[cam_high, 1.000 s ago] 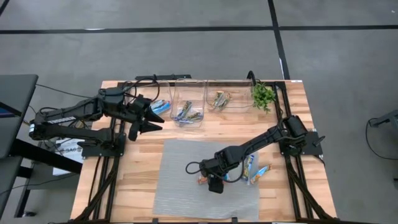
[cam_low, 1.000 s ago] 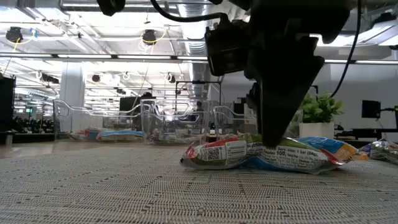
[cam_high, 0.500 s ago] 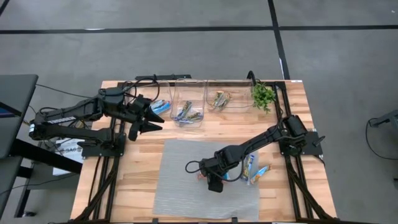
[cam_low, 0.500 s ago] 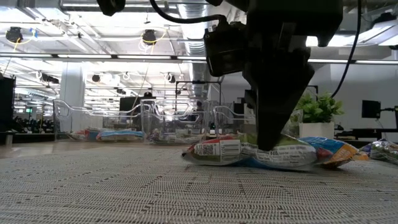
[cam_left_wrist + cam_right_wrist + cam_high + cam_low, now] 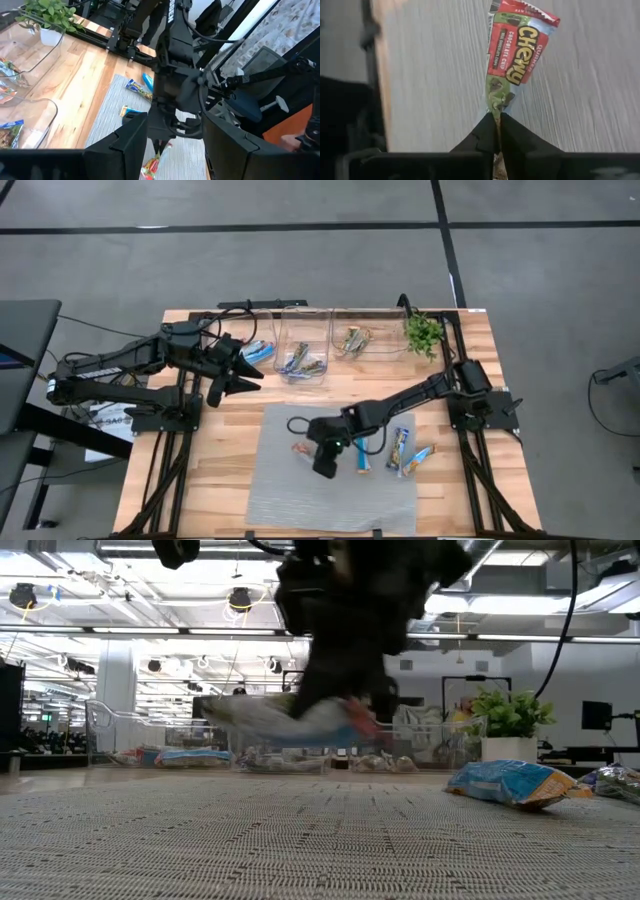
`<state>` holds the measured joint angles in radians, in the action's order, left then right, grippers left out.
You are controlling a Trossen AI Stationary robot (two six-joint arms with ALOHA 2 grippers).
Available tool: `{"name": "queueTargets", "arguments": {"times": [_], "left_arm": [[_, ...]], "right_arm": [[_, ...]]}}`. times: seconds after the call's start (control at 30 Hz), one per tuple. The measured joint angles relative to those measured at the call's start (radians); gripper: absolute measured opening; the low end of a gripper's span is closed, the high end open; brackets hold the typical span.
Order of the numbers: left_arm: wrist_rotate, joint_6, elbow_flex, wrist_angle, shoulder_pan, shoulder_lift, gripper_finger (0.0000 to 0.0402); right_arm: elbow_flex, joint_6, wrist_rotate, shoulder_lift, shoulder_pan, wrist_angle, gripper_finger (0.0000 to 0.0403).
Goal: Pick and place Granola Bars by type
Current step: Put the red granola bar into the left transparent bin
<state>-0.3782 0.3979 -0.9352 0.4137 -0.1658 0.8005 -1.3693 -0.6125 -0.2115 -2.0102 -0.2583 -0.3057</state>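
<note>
One chocolate-chip bar (image 5: 518,59) pinched around its middle in right claw (image 5: 495,131), clear of mat (image 5: 280,490); risk: slipping out mid-carry; left claw (image 5: 248,375) parted, idle.

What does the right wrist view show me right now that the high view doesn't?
Only the right wrist view shows the grip: the right hand is shut on the middle of a bar, whose wrapper reads Chewy, chocolate chip.

Only the high view shows the layout: the left hand waits by the bins, and three more bars lie on the mat.

Both show the held bar over the grey mat.
</note>
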Motion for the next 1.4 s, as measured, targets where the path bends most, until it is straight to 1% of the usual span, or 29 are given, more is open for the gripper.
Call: {"name": "queueTargets", "arguments": {"times": [0.1, 0.23, 0.47, 0.67, 0.8, 0.9, 1.0, 1.17, 1.3, 1.4], "left_arm": [[0.008, 0.0, 0.0, 0.0, 0.0, 0.0, 0.0178], [0.054, 0.001, 0.0, 0.001, 0.0, 0.0, 0.0178], [0.128, 0.0, 0.0, 0.001, 0.0, 0.0, 0.0178], [0.179, 0.006, 0.0, 0.0, 0.0, 0.0, 0.0178], [0.214, 0.011, 0.0, 0.0, 0.0, 0.0, 0.0178], [0.242, 0.033, 0.0, 0.0, 0.0, 0.0, 0.0178], [0.274, 0.061, 0.0, 0.0, 0.0, 0.0, 0.0178], [0.349, 0.089, 0.0, 0.004, 0.0, 0.0, 0.0178], [0.465, 0.147, 0.0, 0.045, 0.0, 0.0, 0.0178], [0.575, 0.196, 0.0, 0.087, 0.0, 0.0, 0.0178]], "right_arm": [[0.0, -0.017, -0.013, 0.0, 0.03, 0.066, 0.0004], [0.0, -0.045, -0.03, 0.0, 0.072, 0.188, 0.0003], [0.0, -0.149, -0.034, 0.0, 0.15, 0.452, 0.0001], [0.0, -0.205, -0.016, -0.001, 0.217, 0.631, 0.0001], [0.0, -0.211, 0.046, -0.001, 0.251, 0.694, 0.0001], [-0.027, -0.192, 0.088, -0.002, 0.269, 0.7, 0.0001], [-0.07, -0.139, 0.113, -0.002, 0.279, 0.7, 0.0001], [-0.166, -0.023, 0.181, -0.002, 0.283, 0.569, 0.0], [-0.251, 0.063, 0.256, -0.002, 0.283, 0.432, 0.0], [-0.298, 0.088, 0.341, -0.002, 0.283, 0.337, 0.0]]}}
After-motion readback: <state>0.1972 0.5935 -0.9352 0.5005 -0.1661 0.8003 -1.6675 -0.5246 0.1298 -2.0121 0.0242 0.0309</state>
